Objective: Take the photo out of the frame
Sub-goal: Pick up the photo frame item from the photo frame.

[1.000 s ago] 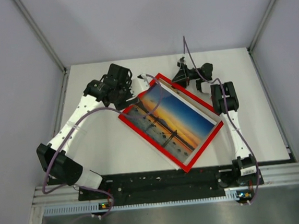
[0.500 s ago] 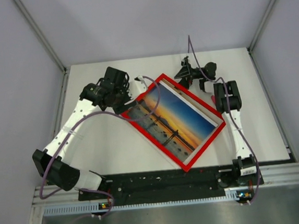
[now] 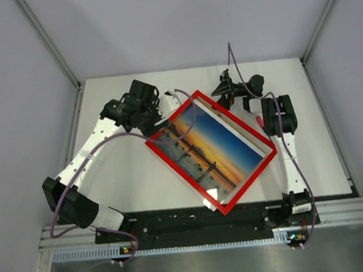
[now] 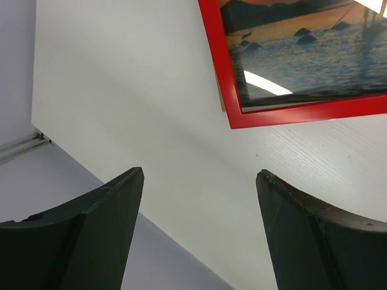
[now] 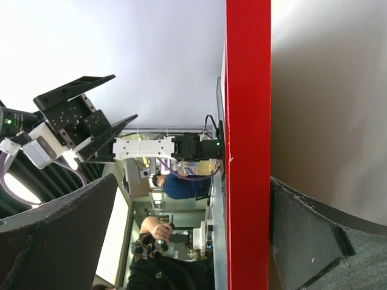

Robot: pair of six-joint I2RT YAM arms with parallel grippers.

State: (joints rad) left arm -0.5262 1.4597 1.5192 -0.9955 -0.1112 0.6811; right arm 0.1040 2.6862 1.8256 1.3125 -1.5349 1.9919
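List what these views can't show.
- Photo: right wrist view shows only the frame edge-on.
- Frame's back: top view, it faces down.
- Most of frame: left wrist view, cut by top and right edges.
- Right gripper touching frame or not: right wrist view, too close to tell.

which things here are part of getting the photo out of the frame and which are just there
Part of the job: the photo; the frame; left gripper, open; right gripper, open astride the frame's edge.
Just there: the table; the grey walls.
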